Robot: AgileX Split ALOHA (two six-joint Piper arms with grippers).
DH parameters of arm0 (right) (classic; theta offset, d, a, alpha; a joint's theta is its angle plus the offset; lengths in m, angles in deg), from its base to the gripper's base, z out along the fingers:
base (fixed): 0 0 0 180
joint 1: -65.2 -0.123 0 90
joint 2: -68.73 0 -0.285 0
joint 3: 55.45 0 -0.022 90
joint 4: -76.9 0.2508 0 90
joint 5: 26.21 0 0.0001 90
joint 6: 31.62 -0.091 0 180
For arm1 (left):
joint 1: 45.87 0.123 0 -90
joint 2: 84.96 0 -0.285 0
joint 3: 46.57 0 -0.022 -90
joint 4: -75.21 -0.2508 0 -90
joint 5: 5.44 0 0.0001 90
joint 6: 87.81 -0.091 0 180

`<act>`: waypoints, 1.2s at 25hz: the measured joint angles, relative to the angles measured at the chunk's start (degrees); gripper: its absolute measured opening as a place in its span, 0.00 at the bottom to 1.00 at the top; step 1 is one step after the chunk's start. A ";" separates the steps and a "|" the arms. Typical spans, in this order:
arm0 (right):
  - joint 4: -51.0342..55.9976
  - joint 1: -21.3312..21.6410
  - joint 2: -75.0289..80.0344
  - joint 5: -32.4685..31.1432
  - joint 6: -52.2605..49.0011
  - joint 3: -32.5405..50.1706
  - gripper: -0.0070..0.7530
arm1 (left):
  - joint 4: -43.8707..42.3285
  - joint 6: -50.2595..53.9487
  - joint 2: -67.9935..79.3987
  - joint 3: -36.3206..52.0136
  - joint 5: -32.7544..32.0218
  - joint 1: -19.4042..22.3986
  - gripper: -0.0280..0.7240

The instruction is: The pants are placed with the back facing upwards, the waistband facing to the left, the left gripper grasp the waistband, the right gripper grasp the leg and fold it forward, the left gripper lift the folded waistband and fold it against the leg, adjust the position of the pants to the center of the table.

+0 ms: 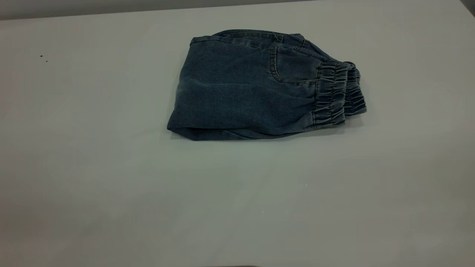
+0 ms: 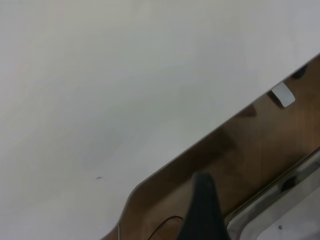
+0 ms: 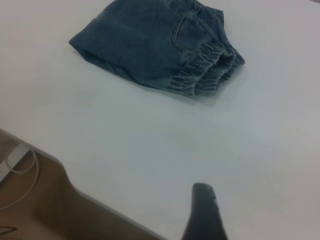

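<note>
Pants [image 1: 259,87] lie already folded into a compact bundle in the upper centre of the exterior frame, the ruched waistband [image 1: 339,94] stacked at its right end, on the white table [image 1: 111,185]. You can judge both folds done; what remains is the last step, shifting the bundle toward the table's middle, and it sits somewhat toward the far edge. Neither arm appears in the exterior view. The left gripper [image 2: 202,210] hangs over the table's edge, well apart from the cloth; the right gripper [image 3: 205,212] hovers over bare table, pants near the top of its frame. Only one dark finger shows in each, so you cannot tell their spread.
</note>
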 joint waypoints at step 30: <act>0.04 17.21 0.00 -0.11 -0.11 0.00 0.58 | 0.30 -0.04 -14.81 0.10 -0.52 34.46 0.72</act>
